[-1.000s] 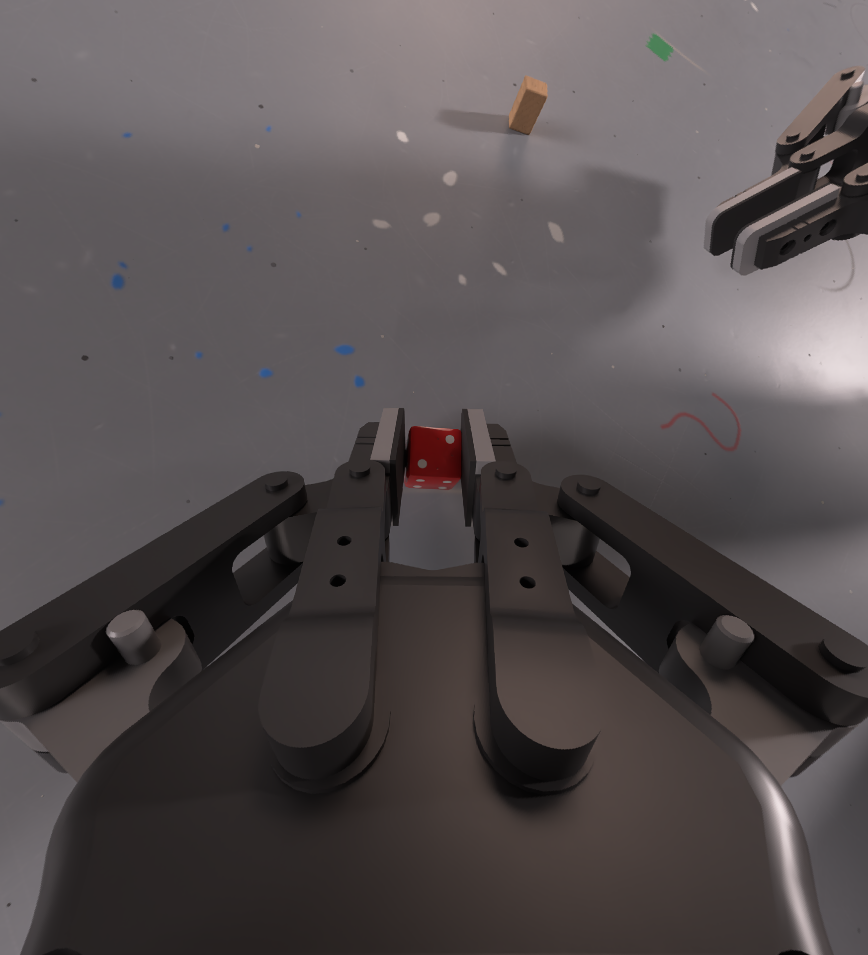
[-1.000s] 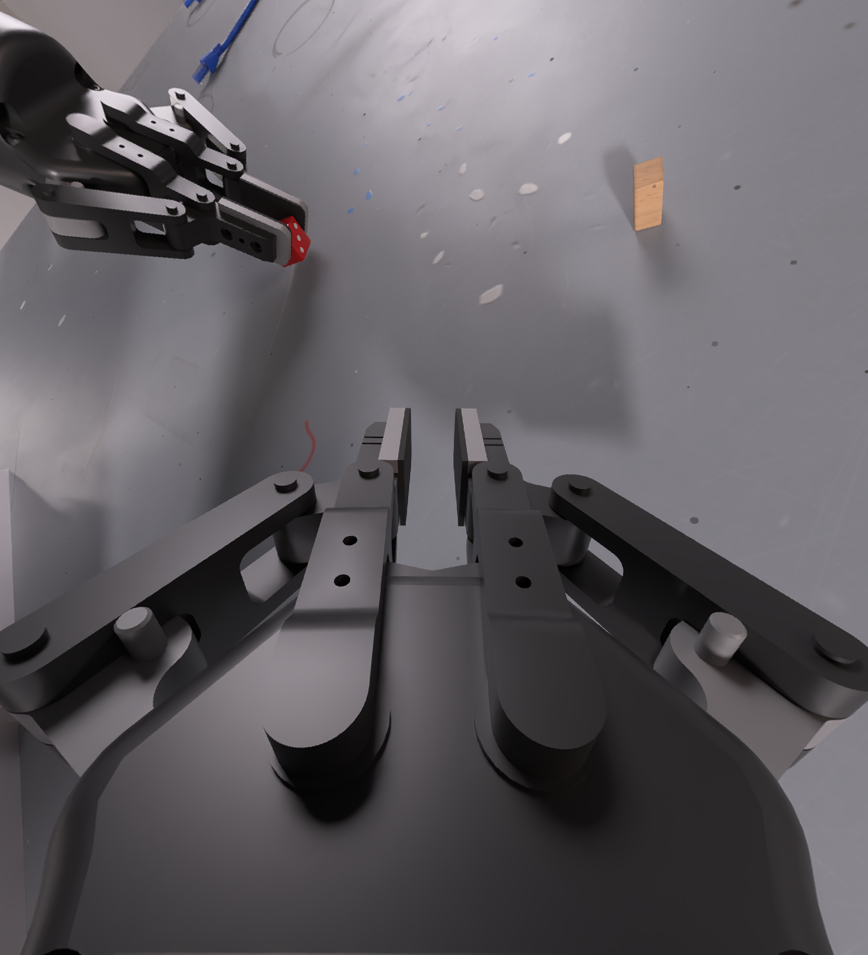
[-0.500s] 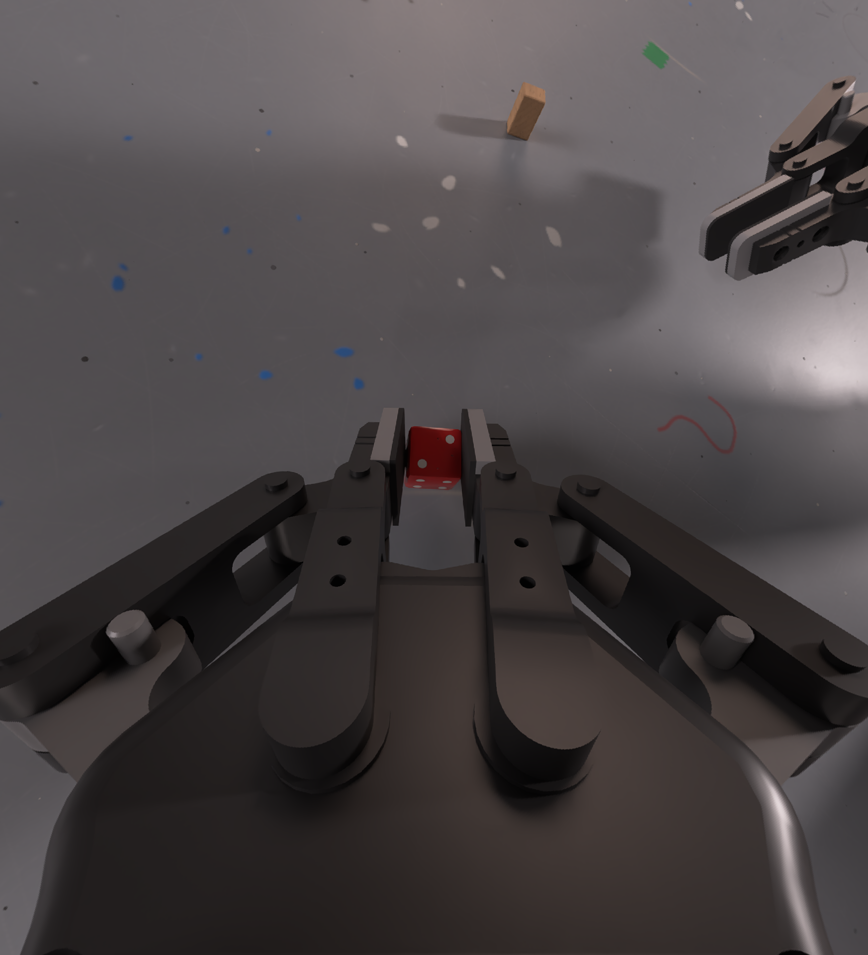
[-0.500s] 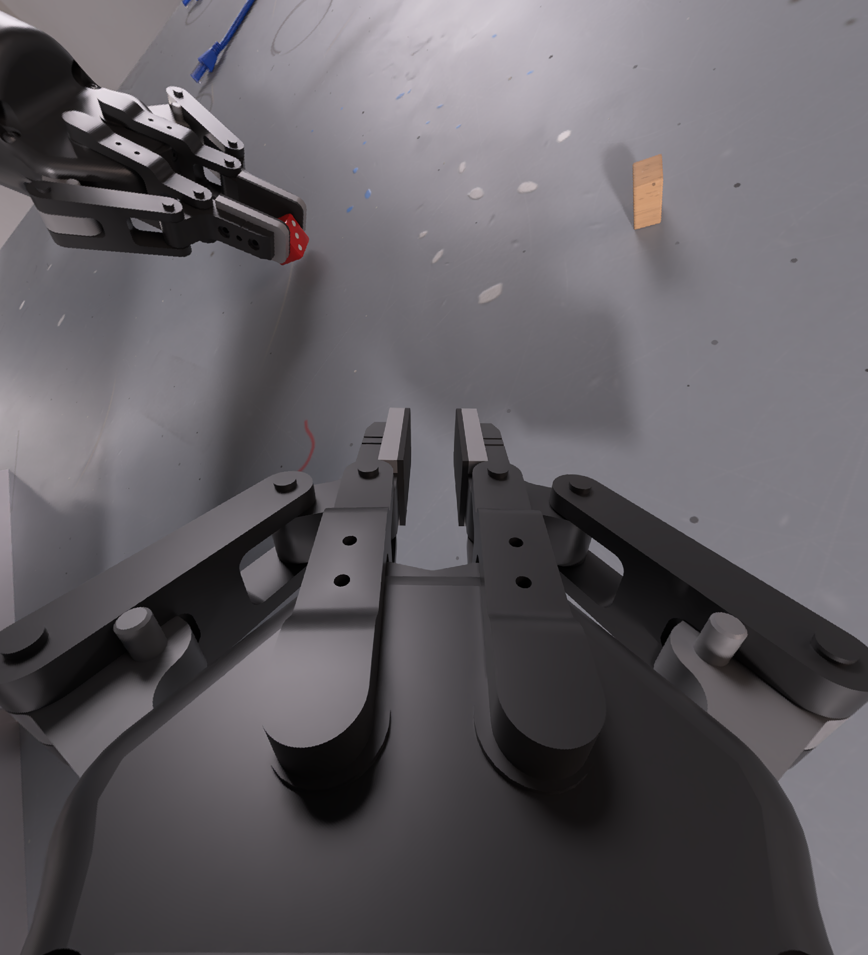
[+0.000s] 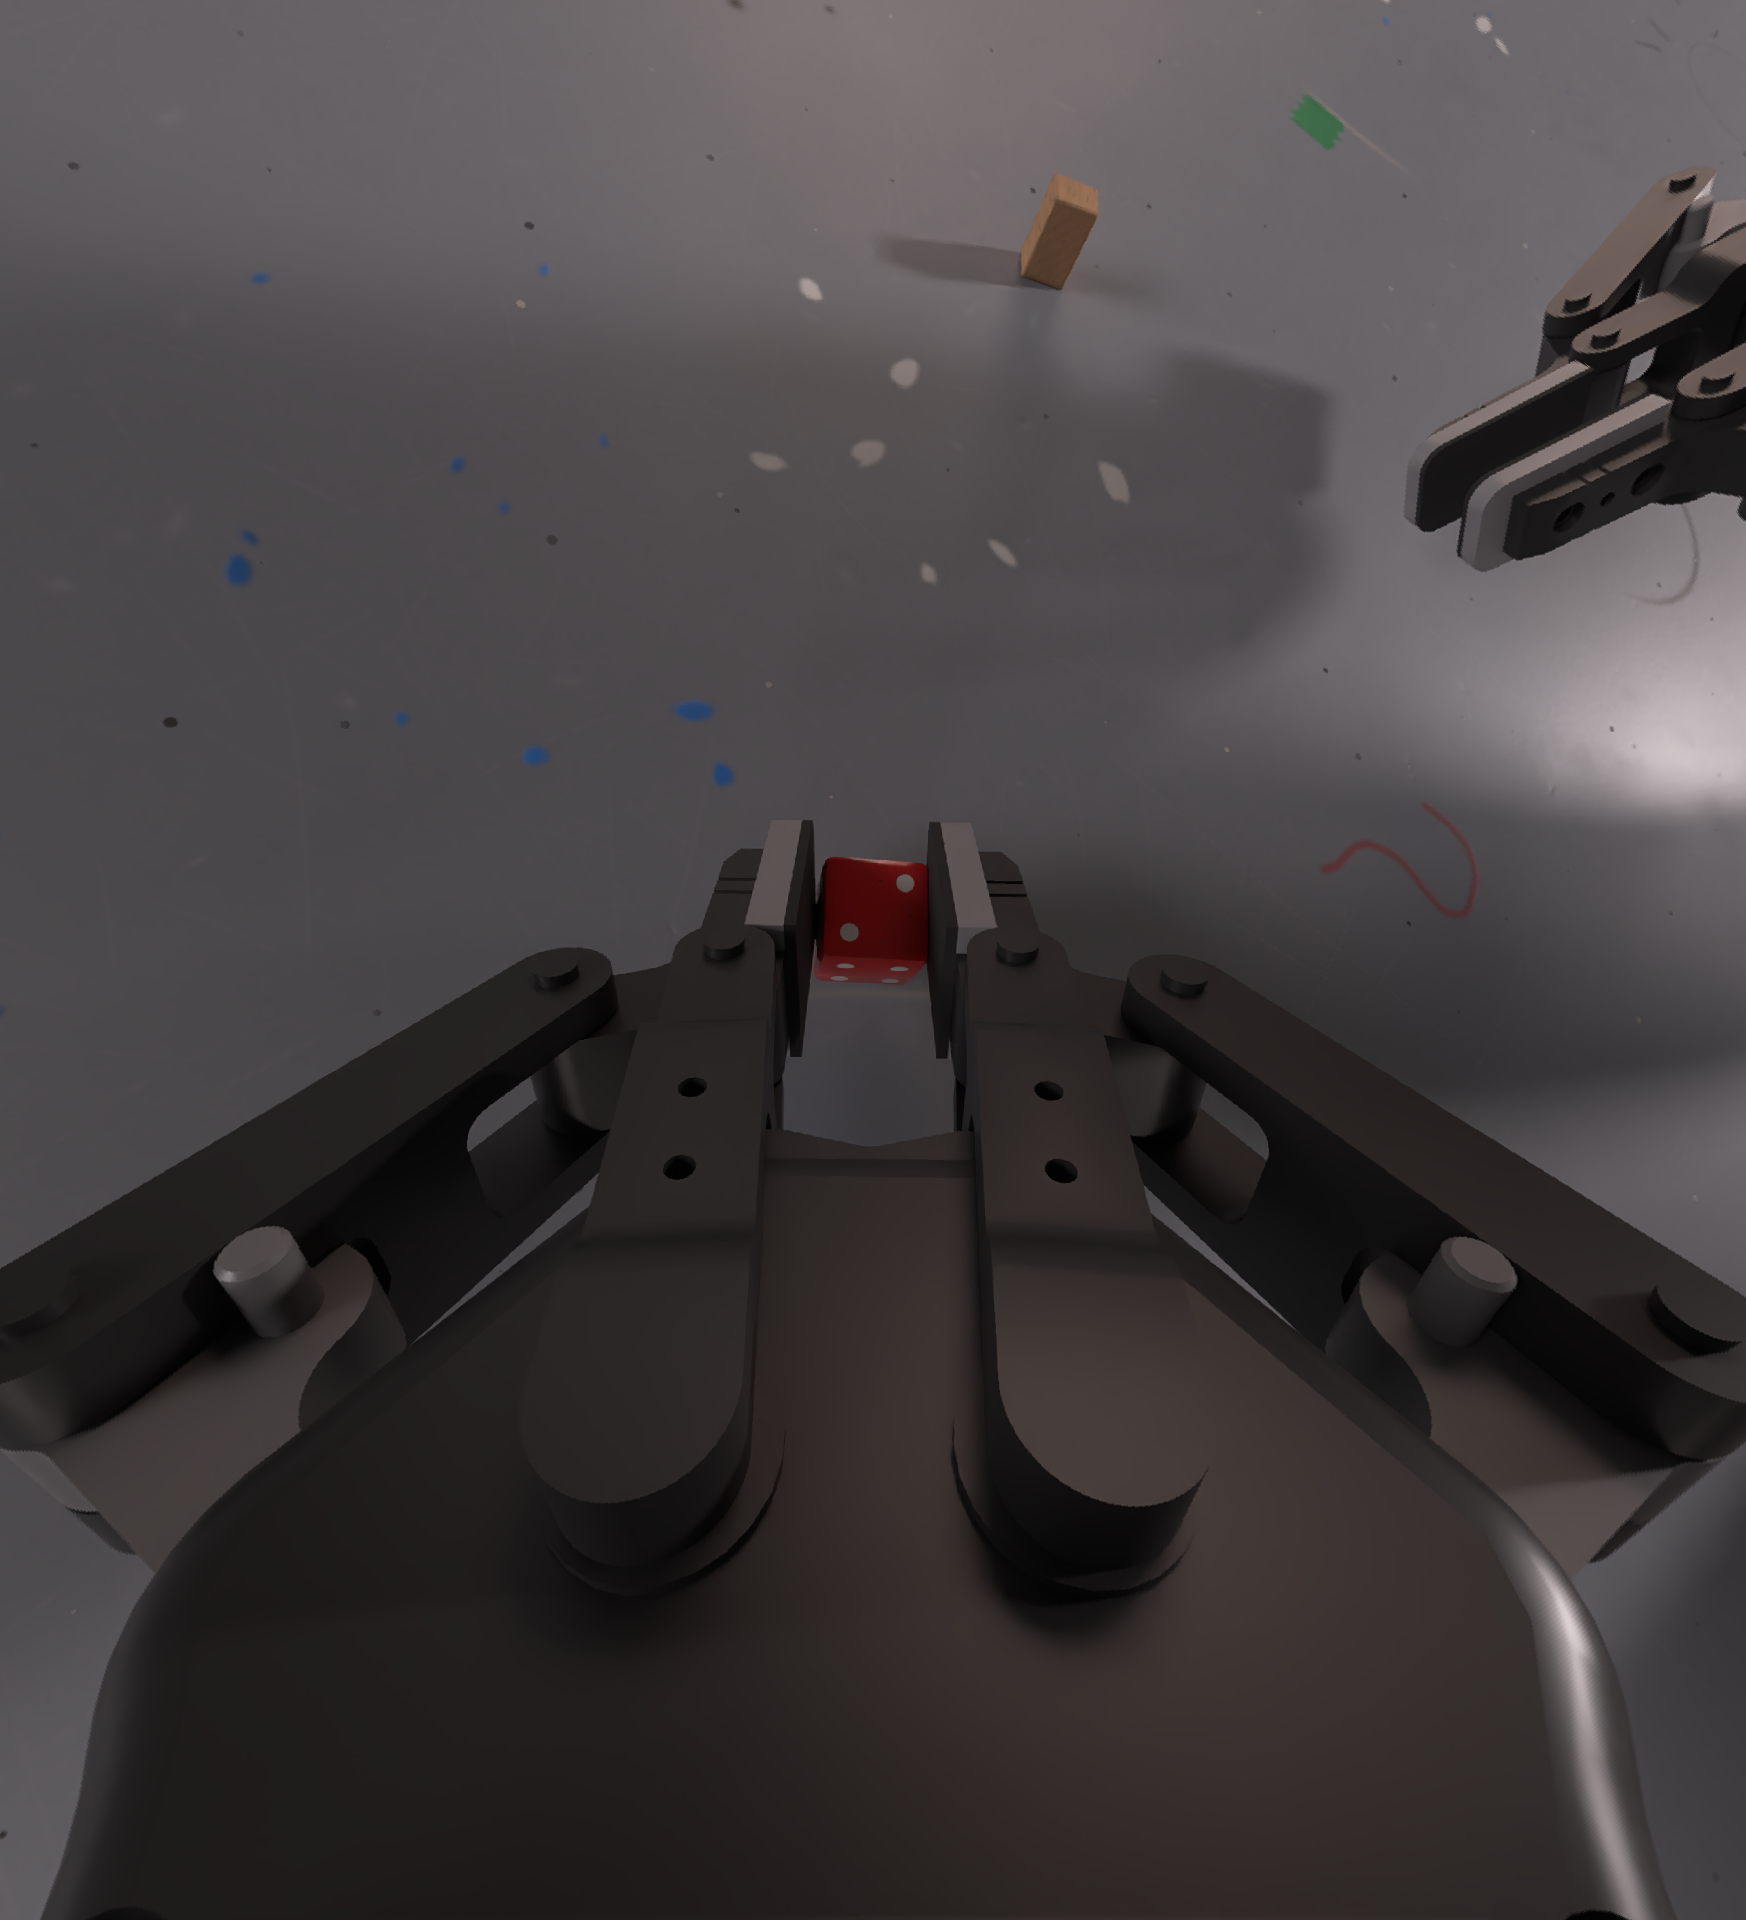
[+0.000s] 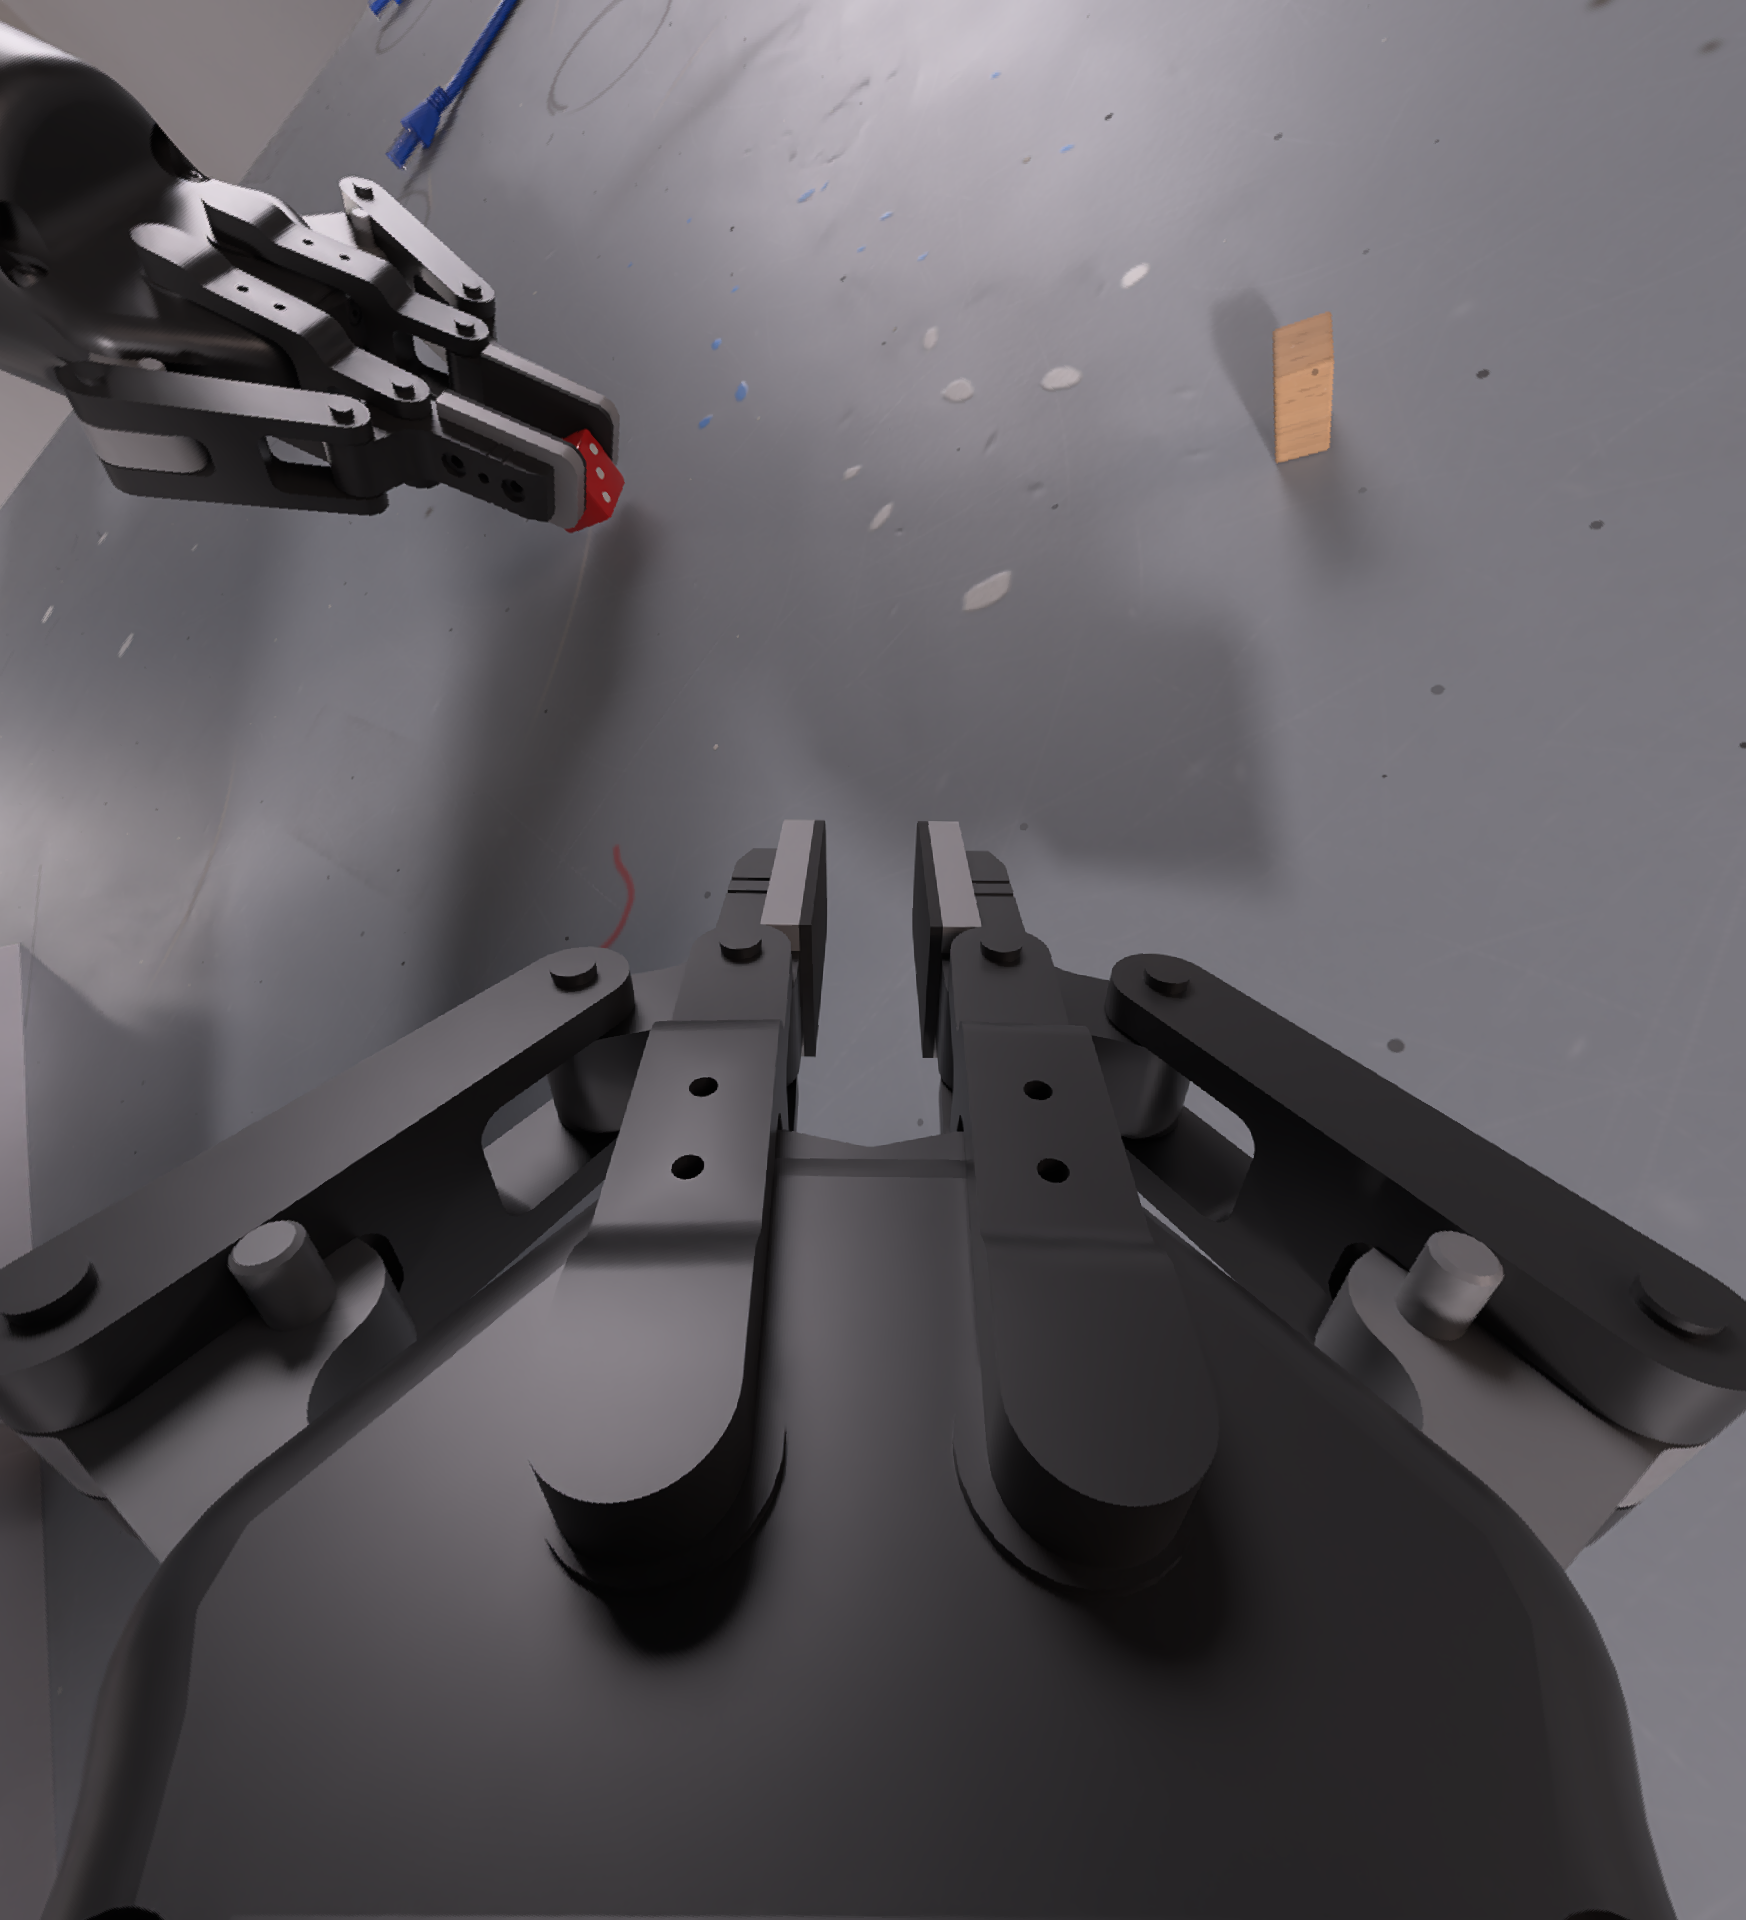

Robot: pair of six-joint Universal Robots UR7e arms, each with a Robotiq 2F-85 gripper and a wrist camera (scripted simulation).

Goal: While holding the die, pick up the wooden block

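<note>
So wooden block [image 5: 1059, 230] stands upright on grey table [image 5: 329, 416], well apart from both grippers. Looks light, rigid, a bit smooth; best pinched across its narrow flat sides, mid-height. Left gripper [image 5: 870, 914] is clamped on the red die [image 5: 871, 918], off the surface. Right gripper [image 6: 870, 883] holds nothing, fingers only narrowly parted.

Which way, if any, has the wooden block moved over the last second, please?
No. In the right wrist view the wooden block stands just as far right of the pale fleck as before.
</note>
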